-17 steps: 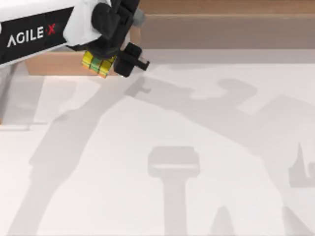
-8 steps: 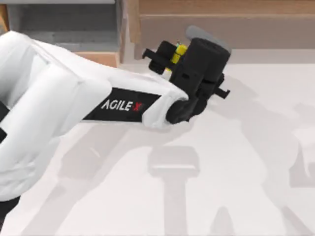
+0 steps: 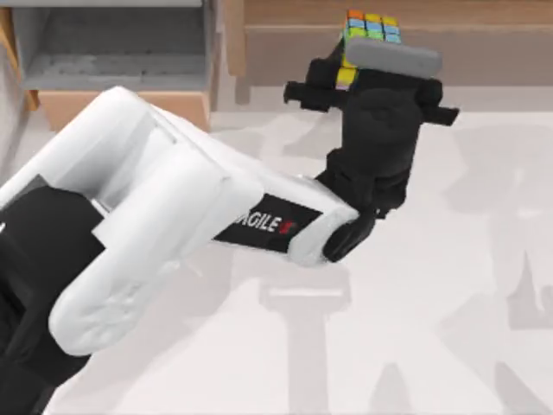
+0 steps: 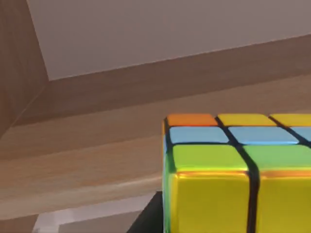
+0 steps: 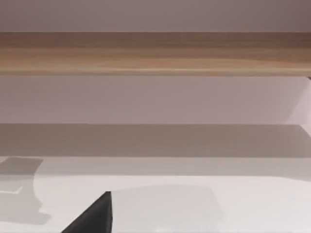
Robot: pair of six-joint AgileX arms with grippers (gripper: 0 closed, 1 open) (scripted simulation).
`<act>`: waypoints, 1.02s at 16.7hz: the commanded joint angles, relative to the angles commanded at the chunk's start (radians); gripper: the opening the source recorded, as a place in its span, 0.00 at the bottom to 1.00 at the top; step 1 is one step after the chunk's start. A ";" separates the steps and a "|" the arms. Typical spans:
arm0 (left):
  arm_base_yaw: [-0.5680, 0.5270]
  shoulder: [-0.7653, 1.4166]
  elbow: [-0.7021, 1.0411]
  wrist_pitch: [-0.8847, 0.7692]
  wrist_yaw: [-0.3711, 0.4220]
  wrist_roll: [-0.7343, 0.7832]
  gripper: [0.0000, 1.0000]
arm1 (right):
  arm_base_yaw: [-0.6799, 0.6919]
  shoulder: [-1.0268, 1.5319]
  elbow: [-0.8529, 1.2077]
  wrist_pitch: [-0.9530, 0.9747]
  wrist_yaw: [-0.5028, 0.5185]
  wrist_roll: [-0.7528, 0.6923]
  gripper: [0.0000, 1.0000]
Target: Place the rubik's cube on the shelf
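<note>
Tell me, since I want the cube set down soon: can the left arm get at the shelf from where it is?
Probably yes. The left claw, shut on the cube, is already up at the shelf, and the wooden ledge beside the cube looks bare, so nothing seems to block the way.

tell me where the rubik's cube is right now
The rubik's cube sits in the left gripper, at the top view's upper middle, up against the shelf.

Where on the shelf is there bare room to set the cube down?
The shelf ledge looks bare rightward of the rubik's cube, and between cube and side post in the left wrist view. The only crowding is where the left claw holds the cube.
</note>
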 joint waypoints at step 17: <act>0.038 0.098 0.164 0.175 -0.003 0.007 0.00 | 0.000 0.000 0.000 0.000 0.000 0.000 1.00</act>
